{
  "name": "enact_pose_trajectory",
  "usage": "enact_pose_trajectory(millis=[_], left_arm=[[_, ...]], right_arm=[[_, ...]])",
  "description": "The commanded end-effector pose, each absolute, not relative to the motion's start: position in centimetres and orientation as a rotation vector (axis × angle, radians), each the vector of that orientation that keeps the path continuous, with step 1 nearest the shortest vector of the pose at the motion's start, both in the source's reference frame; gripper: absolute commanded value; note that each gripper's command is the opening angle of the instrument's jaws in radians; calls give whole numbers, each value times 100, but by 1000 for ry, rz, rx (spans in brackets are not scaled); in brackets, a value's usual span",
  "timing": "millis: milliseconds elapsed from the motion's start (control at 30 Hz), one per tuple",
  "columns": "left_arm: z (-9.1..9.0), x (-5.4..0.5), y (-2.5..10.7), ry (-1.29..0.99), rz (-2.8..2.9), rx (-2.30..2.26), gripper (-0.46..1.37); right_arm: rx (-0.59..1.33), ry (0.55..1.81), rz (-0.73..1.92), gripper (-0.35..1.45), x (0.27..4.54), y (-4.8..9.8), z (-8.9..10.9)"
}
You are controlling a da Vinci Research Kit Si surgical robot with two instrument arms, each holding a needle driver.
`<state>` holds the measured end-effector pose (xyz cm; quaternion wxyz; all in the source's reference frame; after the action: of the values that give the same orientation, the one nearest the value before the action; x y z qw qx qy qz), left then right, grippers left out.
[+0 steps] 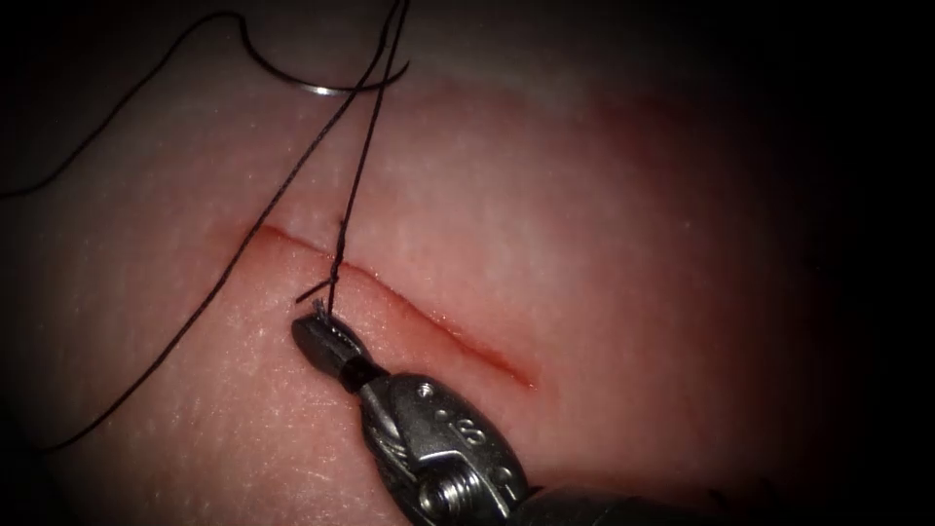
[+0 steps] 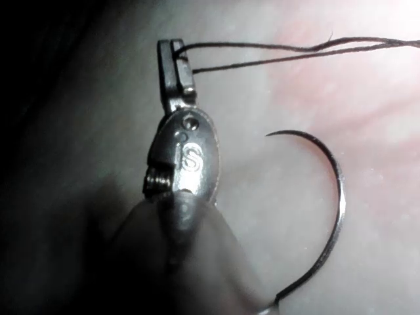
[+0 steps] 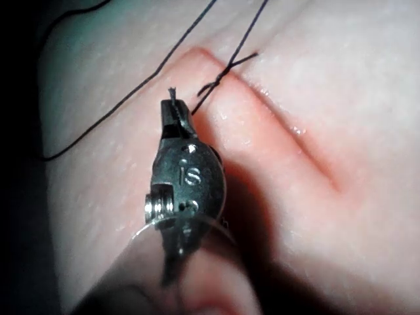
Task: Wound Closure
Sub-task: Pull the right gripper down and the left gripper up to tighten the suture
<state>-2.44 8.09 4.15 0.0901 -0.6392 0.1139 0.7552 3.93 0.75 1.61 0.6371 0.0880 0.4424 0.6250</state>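
Thread (image 1: pixel 362 161) ran from a knot (image 1: pixel 331 278) on the cut (image 1: pixel 429 321) up and out past the top edge, so you could not follow its far end in the endoscope view. Your right tool (image 1: pixel 317 321) came in from the lower right, its shaft cut off at the bottom edge, and its jaws were pressed together on a short thread end just below the knot, on the left side of the cut. In the right wrist view that tool (image 3: pixel 174 108) pinched the frayed end beside the knot (image 3: pixel 213 84), with two strands rising away from it. Your left tool (image 2: pixel 174 59) had its jaws closed on two strands of thread (image 2: pixel 295 52) that stretched taut away from it. The needle (image 1: pixel 321 86) lay free on the tissue (image 1: pixel 604 244) far above the cut, held by neither tool and not in the tissue; only a short bright stretch of its curve was plain in the endoscope view, the rest dim. In the left wrist view the needle (image 2: pixel 331 210) lay flat just beside the left tool, its arc bowed away from the tool, its sharp tip turned back toward the tool, and its other end cut off at the edge. A second strand (image 1: pixel 195 312) trailed down the left side of the cut into the dark.
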Motion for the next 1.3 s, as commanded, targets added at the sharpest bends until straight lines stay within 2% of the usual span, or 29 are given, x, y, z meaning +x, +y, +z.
enact_pose_trajectory(millis=[33, 533, 1300], left_arm=[[418, -247, 810, 335, 2264, -1895, -35], [468, -286, 797, 337, 2364, -1840, -35], [469, -295, 806, 359, 2381, -1833, -35]], right_arm=[[198, 996, 1424, -35, 396, 74, 165], [234, 919, 1386, -35, 413, 54, 176], [346, 821, 1323, -35, 451, 26, 167]])
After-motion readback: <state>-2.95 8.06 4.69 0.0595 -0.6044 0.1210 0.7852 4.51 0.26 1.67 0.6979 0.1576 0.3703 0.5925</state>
